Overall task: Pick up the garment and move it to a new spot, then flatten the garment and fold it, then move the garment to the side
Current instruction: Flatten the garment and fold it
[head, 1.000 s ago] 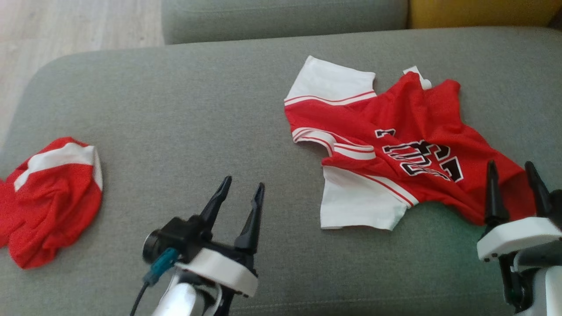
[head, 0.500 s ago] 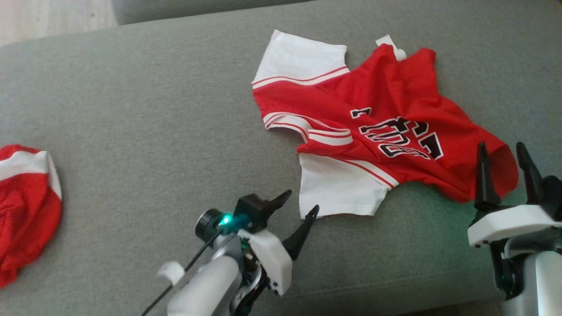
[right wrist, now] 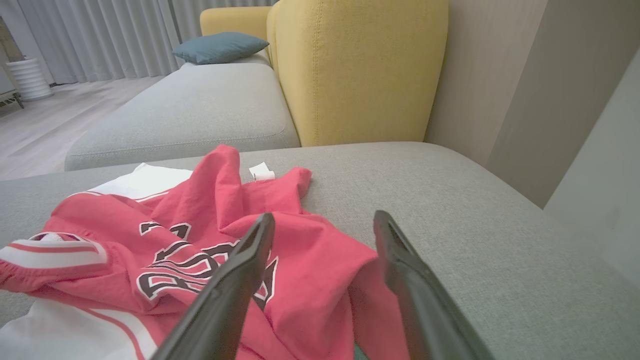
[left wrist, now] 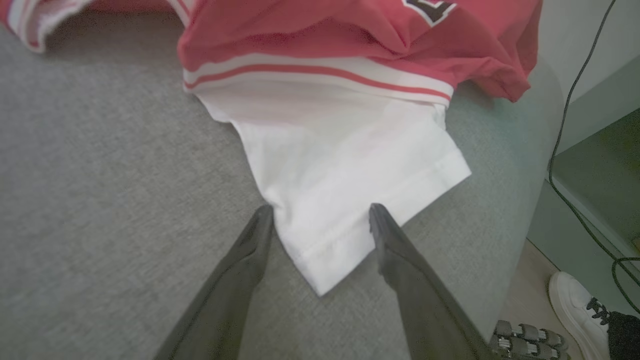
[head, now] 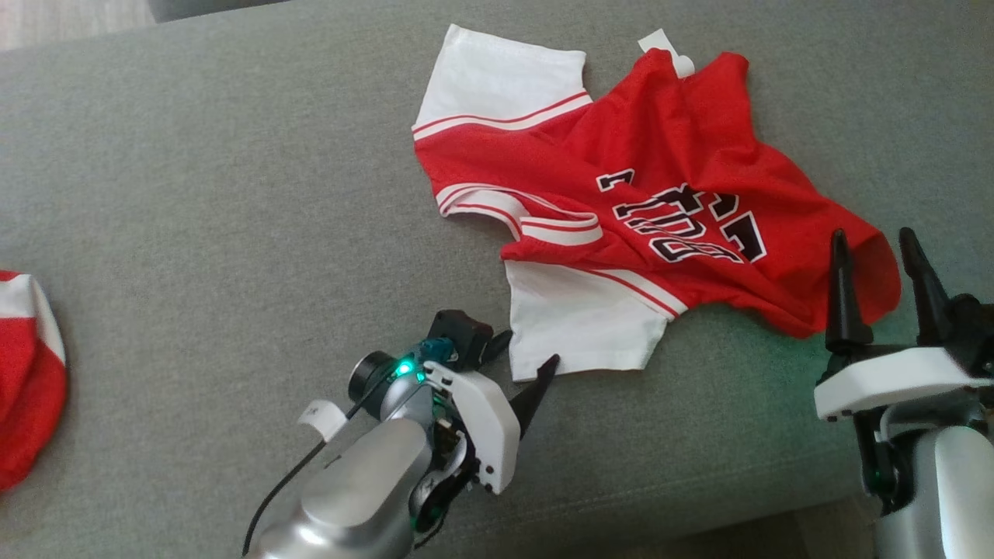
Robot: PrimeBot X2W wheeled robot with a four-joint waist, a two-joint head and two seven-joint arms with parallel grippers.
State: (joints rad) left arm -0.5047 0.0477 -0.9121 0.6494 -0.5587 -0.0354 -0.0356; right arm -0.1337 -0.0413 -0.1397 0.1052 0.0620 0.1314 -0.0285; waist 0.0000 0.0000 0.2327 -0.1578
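**Left fingers straddle a sleeve corner, nothing gripped yet**

The jersey [head: 660,194] lies crumpled on the right half of the sofa [head: 233,194] seat, print side up. One white sleeve [head: 582,326] points toward the front edge. The left gripper [head: 529,348] is spread wide and low at that sleeve. In the left wrist view its two fingers sit either side of the sleeve's corner, with cloth between them but not pinched. The right gripper [head: 870,233] is also spread wide and holds nothing. It stands over the red hem near the front right of the seat; whether it touches the cloth I cannot tell.

This looks like the moment just before the first grasp.

What could go wrong:

- **Thin bite.** Only the hemmed corner lies between the left fingers. If they close here they may catch one layer or the very edge, and the cloth could slip out on the lift.
- **Upholstery pinch.** The fingertips look close to the seat, so closing could nip the sofa cover along with the sleeve.
- **Lopsided lift.** If only the left side holds, the jersey would hang from one sleeve and bunch further, which makes flattening harder.
- **Slide off.** The sleeve and hem are near the front edge, so a dragged or dropped jersey could go over it to the floor.
- **Crowded spot.** A second red garment [head: 23,388] lies at the left edge of the seat, and a move that way could tangle the two.
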